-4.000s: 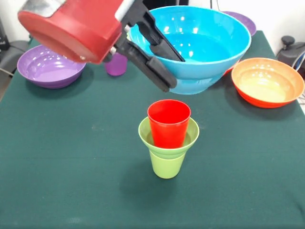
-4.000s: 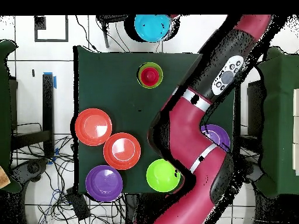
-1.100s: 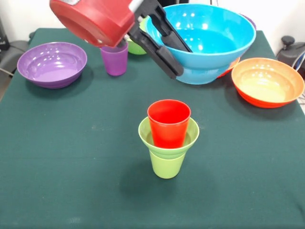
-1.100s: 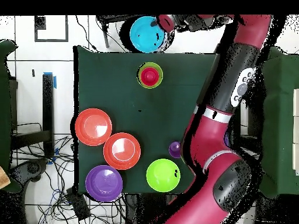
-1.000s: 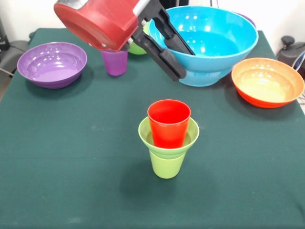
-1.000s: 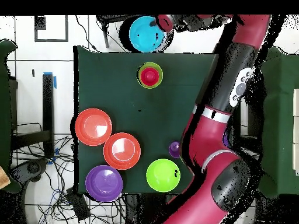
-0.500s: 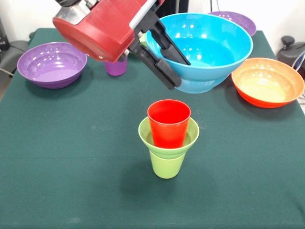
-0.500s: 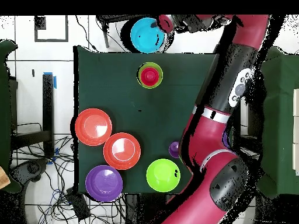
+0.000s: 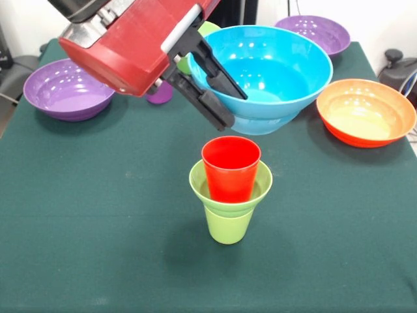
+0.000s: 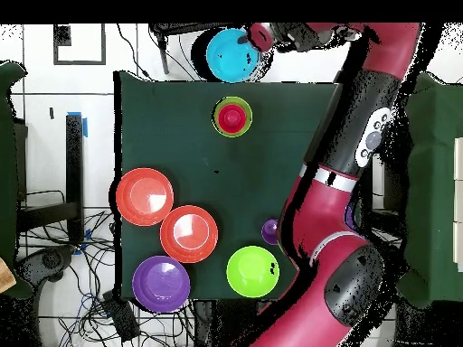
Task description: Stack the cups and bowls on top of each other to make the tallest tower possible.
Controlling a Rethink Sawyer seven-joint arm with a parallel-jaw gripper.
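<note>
the gripper (image 9: 218,94) pinched the blue bowl (image 9: 270,72) by its rim, one finger inside and one outside, carrying it level in the air, likely so it could seat on the red cup (image 9: 230,167) topping the tower (image 9: 229,195)

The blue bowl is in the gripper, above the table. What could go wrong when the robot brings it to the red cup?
1. The gripper pinches the blue bowl at one edge of its rim only, so the bowl may tilt or slip out.
2. The bowl looks wider than the red cup; set off centre, it may tip off.
3. The red cup sits in a green bowl on a green cup. A push could topple this narrow stack.
</note>
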